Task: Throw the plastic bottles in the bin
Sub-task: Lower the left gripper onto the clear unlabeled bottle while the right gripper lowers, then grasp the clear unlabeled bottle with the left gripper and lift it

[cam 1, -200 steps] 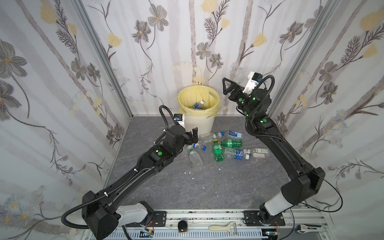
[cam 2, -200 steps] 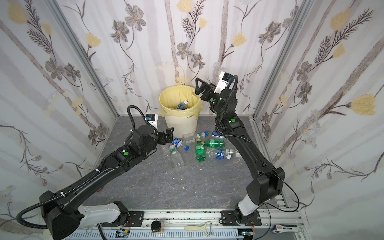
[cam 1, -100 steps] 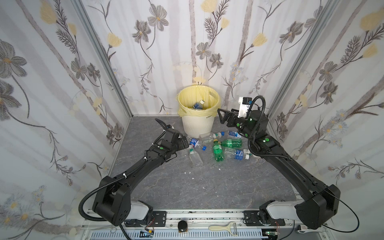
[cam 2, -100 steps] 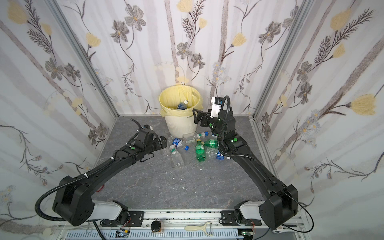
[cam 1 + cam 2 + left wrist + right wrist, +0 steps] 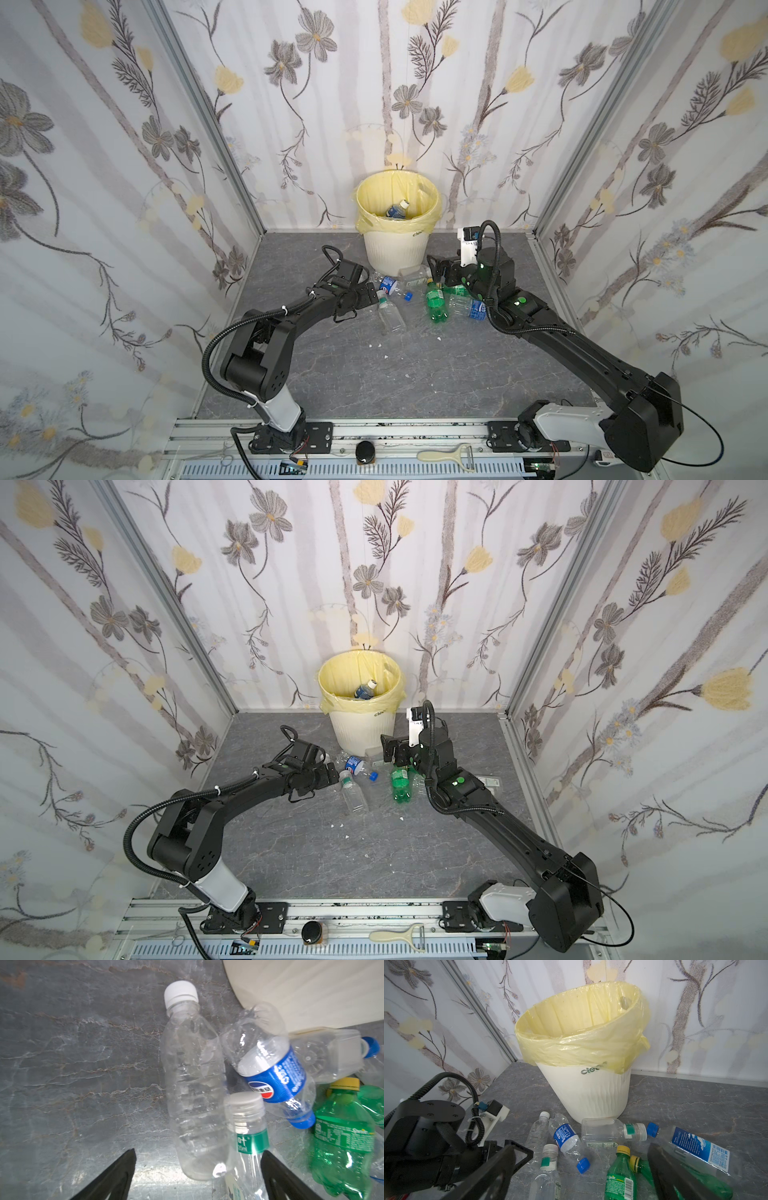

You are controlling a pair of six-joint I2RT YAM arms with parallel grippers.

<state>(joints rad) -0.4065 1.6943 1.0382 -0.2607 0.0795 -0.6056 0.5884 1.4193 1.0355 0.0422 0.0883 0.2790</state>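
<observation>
The bin stands at the back wall with a blue-labelled bottle inside its yellow liner. Several plastic bottles lie on the floor in front of it. My left gripper is down at their left edge, open. In the left wrist view, the base of a clear white-capped bottle and the neck of a green-banded bottle lie between the left gripper's fingers. My right gripper hovers open over the green bottles, gripping nothing.
A square clear bottle and a blue-labelled one lie near the bin's foot. White scraps dot the grey floor. Flowered walls close in three sides. A peeler and a black knob rest on the front rail.
The right gripper has come down from beside the bin's rim to just above the bottles. The left gripper has dropped to the floor and moved left and back towards the front rail.
</observation>
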